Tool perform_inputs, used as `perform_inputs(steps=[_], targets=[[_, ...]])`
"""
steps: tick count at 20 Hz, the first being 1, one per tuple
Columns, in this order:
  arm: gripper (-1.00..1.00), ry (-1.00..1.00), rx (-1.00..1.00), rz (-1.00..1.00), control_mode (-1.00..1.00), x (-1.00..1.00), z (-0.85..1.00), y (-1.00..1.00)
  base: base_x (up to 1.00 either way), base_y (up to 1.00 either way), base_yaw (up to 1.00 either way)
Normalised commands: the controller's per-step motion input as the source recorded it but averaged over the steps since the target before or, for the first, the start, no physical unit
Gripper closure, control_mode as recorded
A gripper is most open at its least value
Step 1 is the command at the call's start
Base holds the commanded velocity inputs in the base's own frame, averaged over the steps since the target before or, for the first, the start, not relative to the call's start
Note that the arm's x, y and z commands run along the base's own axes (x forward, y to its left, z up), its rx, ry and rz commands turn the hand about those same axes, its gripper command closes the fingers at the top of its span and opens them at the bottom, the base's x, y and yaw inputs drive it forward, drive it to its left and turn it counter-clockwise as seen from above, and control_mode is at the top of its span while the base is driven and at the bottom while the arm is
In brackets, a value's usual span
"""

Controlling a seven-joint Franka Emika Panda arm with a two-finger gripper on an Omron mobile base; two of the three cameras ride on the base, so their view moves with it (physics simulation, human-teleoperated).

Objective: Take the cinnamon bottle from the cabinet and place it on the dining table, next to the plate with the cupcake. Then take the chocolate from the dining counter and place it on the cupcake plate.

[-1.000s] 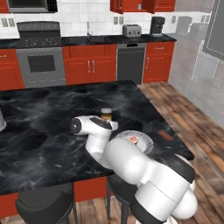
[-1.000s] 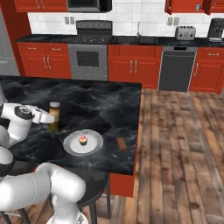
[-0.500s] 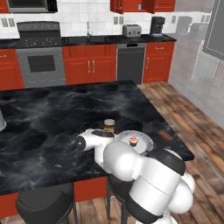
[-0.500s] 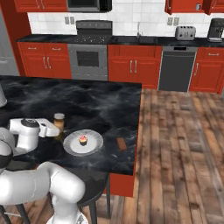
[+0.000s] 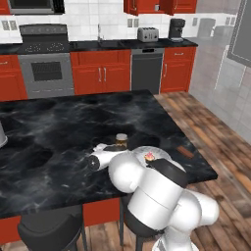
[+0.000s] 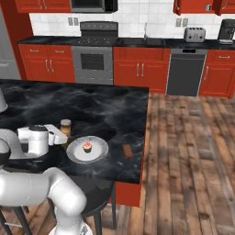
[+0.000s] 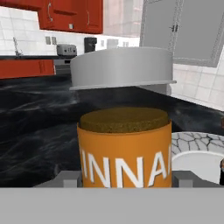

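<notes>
- Cinnamon bottle (image 6: 65, 127): one, upright on the dining table (image 6: 110, 108), just left of the plate with the cupcake (image 6: 98, 151) in the right base view. Whether its base touches the surface cannot be told, because the hand covers its lower part.
- The hand (image 6: 58, 137) sits at the bottle's left side in the right base view. In the hand view the orange label and cork-brown top of the bottle (image 7: 125, 148) stand between the two finger tips, one at each lower side, so the hand looks closed around the bottle. The contact points are cut off by the bottom edge.
- One plate, round and pale, lies right of the bottle and carries one cupcake (image 6: 86, 147) with a red-pink top. In the left base view the arm's white elbow hides the plate's near half (image 5: 139, 151).
- One small dark-brown bar (image 6: 127, 150) lies on the surface right of the plate, apart from it. Its detail is too small to make out.
- One pale grey object (image 6: 2, 100) is cut off at the left edge of the surface.
- One toaster (image 6: 194, 34) stands on the rear worktop at the right.
</notes>
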Motion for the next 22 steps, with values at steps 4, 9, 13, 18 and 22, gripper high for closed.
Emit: perform_inputs(steps=[4, 9, 13, 18, 22], targets=[[1.00, 0.00, 0.00, -0.06, -1.00, 0.05, -0.28, 0.19, 0.00, 0.00, 0.00], [1.00, 0.00, 0.00, -0.10, -1.00, 0.00, -0.59, 0.29, 0.00, 0.00, 0.00], [1.00, -0.01, 0.00, -0.12, -1.00, -0.06, -0.53, 0.29, 0.00, 0.00, 0.00], [1.00, -0.06, 0.00, -0.11, -1.00, -0.69, -0.41, 0.18, 0.00, 0.00, 0.00], [1.00, -0.11, 0.00, -0.10, -1.00, -0.71, -0.30, 0.09, 0.00, 0.00, 0.00]])
